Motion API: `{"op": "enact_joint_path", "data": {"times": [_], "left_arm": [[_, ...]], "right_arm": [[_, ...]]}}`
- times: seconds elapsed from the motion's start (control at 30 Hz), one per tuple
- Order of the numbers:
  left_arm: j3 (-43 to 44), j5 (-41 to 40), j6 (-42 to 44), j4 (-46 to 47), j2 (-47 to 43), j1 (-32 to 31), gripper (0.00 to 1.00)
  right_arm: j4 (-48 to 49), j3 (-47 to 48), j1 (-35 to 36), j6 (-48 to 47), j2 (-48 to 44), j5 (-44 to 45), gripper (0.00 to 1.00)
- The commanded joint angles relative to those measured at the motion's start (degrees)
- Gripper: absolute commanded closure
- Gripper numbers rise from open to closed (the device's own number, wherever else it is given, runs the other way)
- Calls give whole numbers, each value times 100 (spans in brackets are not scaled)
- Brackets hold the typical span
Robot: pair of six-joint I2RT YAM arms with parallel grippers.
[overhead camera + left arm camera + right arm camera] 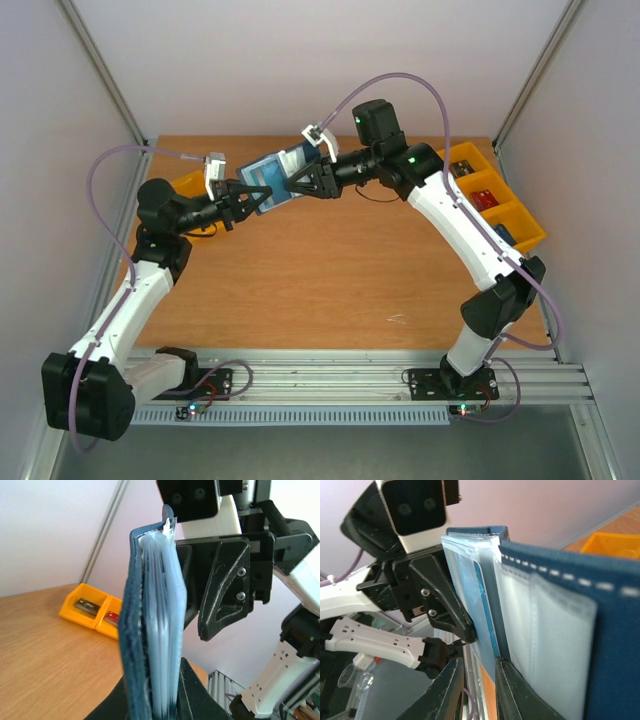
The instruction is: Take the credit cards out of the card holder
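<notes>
Wooden counter point(330, 280) below; above its far edge hangs the dark navy booklet-like card holder point(268, 182), left tool point(256, 196) pinching one end, right tool point(298, 185) pinching pale inner sleeves point(545, 630). Extraction looks barely begun; next, nip the thin blue card point(483, 605) itself.

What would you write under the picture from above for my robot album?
The left gripper and right gripper hold the blue card holder up between them over the wooden table.

card holder point(266, 178): one
credit cards point(484, 615): one visible
yellow bins point(527, 238): three along the right edge, one at the far-left corner
</notes>
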Motion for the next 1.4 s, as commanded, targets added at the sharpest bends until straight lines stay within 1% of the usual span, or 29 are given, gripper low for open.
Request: {"op": "enact_joint_path", "data": {"times": [0.0,0.17,0.3,0.43,0.57,0.7,0.8,0.9,1.0,1.13,1.23,1.37], "left_arm": [[115,835,143,817,-55,-128,100],[136,839,340,752,-49,-265,100],[105,816,433,768,-85,-306,100],[54,841,679,752,-195,-303,100],[48,935,949,792,-317,-303,100],[48,1009,1297,757,-431,-305,100],[48,1036,1332,776,-438,-307,100],[53,1040,1288,789,-441,-331,100],[70,1057,1295,782,-430,-380,100],[117,1075,1516,679,-387,-536,100],[132,1091,1483,672,-367,-557,100],[103,1108,1451,615,-390,-562,100]], "right_arm": [[-57,76,90,-183,-71,-517,81],[-263,197,305,-428,-51,-269,72],[-370,222,405,-527,-57,-399,69],[-389,138,364,-699,-221,-663,62],[235,-222,77,-233,-453,-848,61],[205,-202,30,-240,-479,-730,61],[271,-190,33,-151,-463,-762,61],[265,-177,38,-145,-492,-659,61],[234,-136,37,-153,-486,-444,59],[47,33,173,-345,-411,147,57],[43,13,288,-509,-429,429,54],[136,-55,306,-628,-525,507,51]]}}
